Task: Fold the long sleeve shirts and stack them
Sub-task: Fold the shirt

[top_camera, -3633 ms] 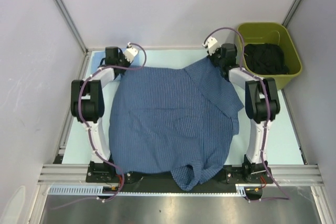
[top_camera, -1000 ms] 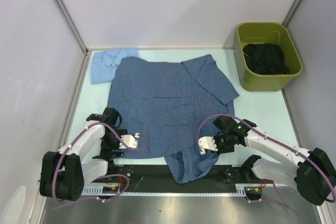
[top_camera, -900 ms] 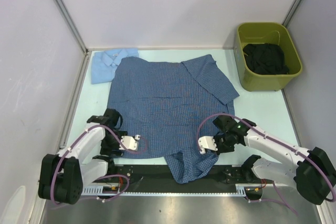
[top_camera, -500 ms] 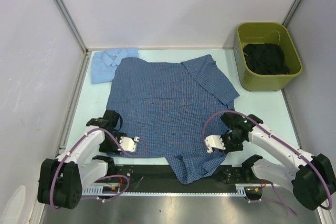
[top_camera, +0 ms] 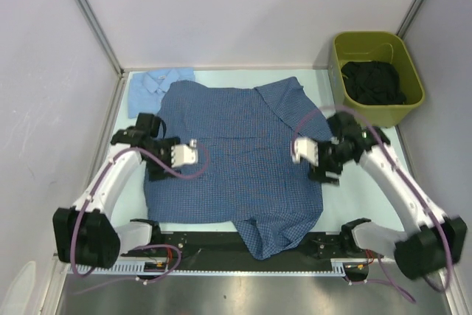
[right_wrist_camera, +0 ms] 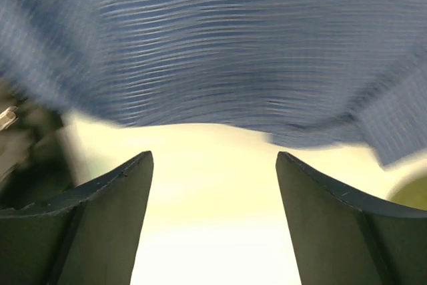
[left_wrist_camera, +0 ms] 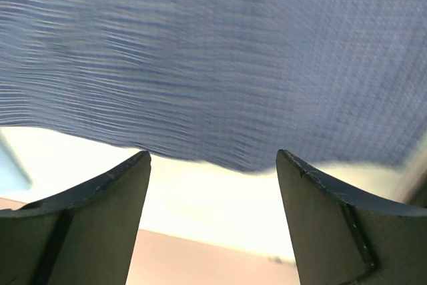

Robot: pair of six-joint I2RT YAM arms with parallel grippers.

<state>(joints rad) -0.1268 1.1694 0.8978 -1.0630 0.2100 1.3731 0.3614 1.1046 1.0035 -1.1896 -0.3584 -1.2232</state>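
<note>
A medium blue checked long sleeve shirt (top_camera: pixel 236 160) lies spread over the middle of the table, one part hanging over the near edge. A pale blue long sleeve shirt (top_camera: pixel 151 86) lies folded at the far left corner, partly under the checked one. My left gripper (top_camera: pixel 156 167) hovers at the checked shirt's left edge, open and holding nothing (left_wrist_camera: pixel 213 155); the cloth (left_wrist_camera: pixel 220 58) is just beyond its fingertips. At the shirt's right edge my right gripper (top_camera: pixel 324 175) is open too (right_wrist_camera: pixel 213 155), with cloth (right_wrist_camera: pixel 220 45) ahead of it and bare table between the fingers.
An olive green bin (top_camera: pixel 409 101) with dark clothes (top_camera: pixel 372 82) in it stands at the far right. Pale table surface (top_camera: pixel 369 189) shows to the right of the shirt. Grey walls close in both sides and the back.
Both arms have risen from the near edge and moved farther up the shirt's sides. The right gripper has opened and let go of the cloth near the hem.
</note>
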